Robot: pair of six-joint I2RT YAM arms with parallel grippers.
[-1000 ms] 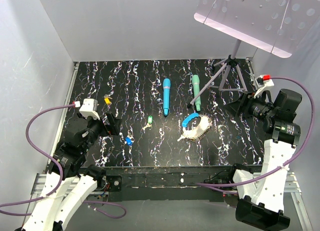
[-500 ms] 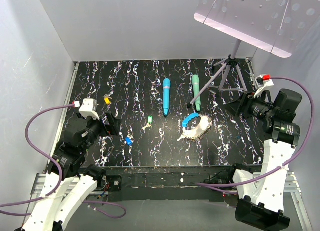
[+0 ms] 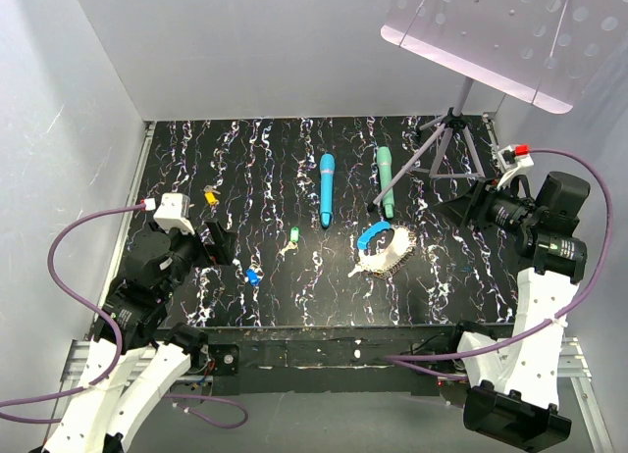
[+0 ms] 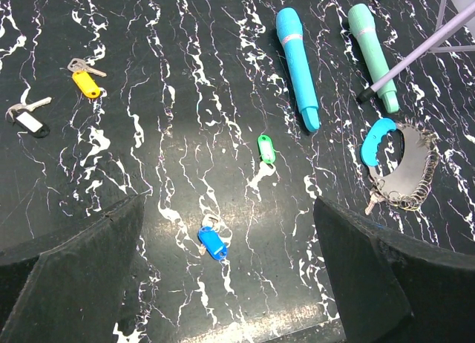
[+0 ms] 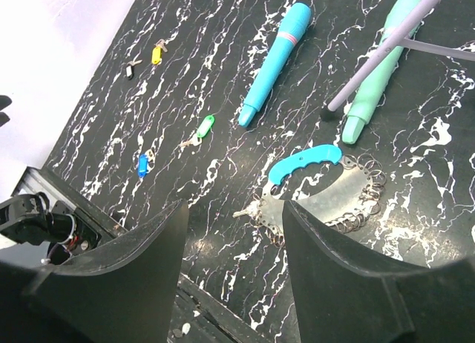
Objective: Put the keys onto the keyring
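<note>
The keyring (image 3: 386, 248), a bright blue band with a ring-studded grey loop, lies right of centre on the black marbled table; it also shows in the left wrist view (image 4: 401, 167) and the right wrist view (image 5: 335, 188). A yellow key (image 3: 210, 195), a green key (image 3: 293, 235) and a blue key (image 3: 253, 275) lie apart to its left. A black-tagged key (image 4: 27, 119) lies near the yellow one (image 4: 84, 82). My left gripper (image 3: 218, 245) is open and empty, above the table near the blue key (image 4: 212, 241). My right gripper (image 3: 469, 210) is open and empty, right of the keyring.
A long blue wand (image 3: 326, 188) and a teal wand (image 3: 385, 178) lie behind the keyring. A tripod stand (image 3: 448, 139) carrying a perforated plate (image 3: 491, 26) rises at the back right. White walls (image 3: 69, 129) enclose the table (image 3: 324, 296).
Both arms have shifted only very slightly. The keys, keyring and wands have not moved.
</note>
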